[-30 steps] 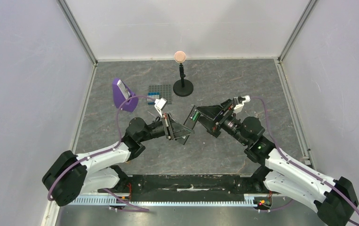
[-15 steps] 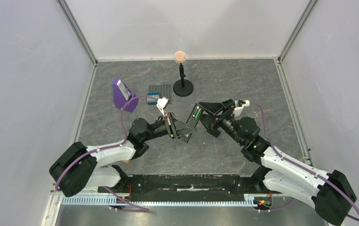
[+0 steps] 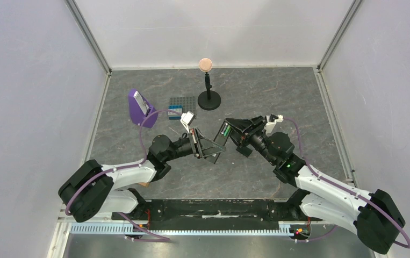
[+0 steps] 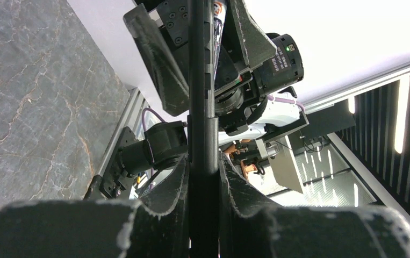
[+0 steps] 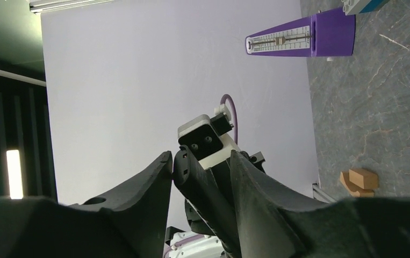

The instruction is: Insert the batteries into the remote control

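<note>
1. Left gripper [image 4: 202, 174]: I read its jaws as clenched on the remote control [image 4: 202, 107]. In the left wrist view the black bar stands edge-on between the two fingers [image 4: 173, 183], which press against it from both sides.

2. Remote control: it is held in the air above the table [image 3: 278, 91], between the two arms, lower end in the left gripper and upper end tilted toward the right arm.

3. Right gripper [image 3: 228, 130]: its jaws flank the upper end of the remote control. In the right wrist view the fingers [image 5: 154, 183] stand just beside the bar on either side. I cannot tell whether they press on it.

4. Green battery [image 3: 224, 129]: in the top view it shows as a thin green strip on the upper part of the remote control. I cannot make out a second battery.

5. Surroundings: a purple wedge [image 3: 138, 107], a grey studded baseplate [image 3: 185, 100] and a black stand [image 3: 209, 100] with a pink ball sit at the far side of the table. Orange-tan blocks [image 5: 359, 181] lie on the table, well apart from the grippers.
</note>
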Motion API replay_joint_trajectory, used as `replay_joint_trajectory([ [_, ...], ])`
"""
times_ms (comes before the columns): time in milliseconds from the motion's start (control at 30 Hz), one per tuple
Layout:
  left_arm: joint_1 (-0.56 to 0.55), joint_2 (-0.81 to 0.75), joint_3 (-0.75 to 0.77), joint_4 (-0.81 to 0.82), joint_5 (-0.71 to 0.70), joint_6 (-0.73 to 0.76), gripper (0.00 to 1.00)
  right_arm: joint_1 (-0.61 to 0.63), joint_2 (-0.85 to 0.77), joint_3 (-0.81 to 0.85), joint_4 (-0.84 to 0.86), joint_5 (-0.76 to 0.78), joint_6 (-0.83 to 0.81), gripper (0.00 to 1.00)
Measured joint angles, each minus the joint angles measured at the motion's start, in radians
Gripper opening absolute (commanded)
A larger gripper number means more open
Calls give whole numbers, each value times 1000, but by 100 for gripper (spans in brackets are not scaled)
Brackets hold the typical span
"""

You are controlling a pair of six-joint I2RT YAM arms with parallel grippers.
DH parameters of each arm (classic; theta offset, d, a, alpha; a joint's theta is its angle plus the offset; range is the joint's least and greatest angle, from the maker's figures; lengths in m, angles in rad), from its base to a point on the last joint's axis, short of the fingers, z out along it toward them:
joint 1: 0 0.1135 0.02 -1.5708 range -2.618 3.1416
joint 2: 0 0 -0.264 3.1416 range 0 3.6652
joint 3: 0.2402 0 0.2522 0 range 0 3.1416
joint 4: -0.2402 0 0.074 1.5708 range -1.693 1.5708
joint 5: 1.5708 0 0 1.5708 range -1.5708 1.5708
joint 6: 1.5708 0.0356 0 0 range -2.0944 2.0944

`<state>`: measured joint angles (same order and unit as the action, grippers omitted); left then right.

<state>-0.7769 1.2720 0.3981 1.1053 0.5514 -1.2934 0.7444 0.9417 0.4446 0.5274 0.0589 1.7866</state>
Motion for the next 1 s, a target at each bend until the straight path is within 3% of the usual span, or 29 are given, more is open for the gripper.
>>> replay_joint_trajectory([
  [433,-6,3,0,1,-5,-21,2,0,-8,0,9,0,-29,23],
  [633,-6,-2,1,-3,-9,-24,2,2,-6,0,16,2,-46,22],
  [700,-6,-3,1,-4,-9,-25,2,5,-4,0,20,6,-56,27],
  [867,-6,-5,2,-4,-14,-29,2,13,-5,1,17,6,-94,51],
  [1000,-6,-12,2,-3,-26,-29,2,24,-5,18,-26,-3,-132,62],
])
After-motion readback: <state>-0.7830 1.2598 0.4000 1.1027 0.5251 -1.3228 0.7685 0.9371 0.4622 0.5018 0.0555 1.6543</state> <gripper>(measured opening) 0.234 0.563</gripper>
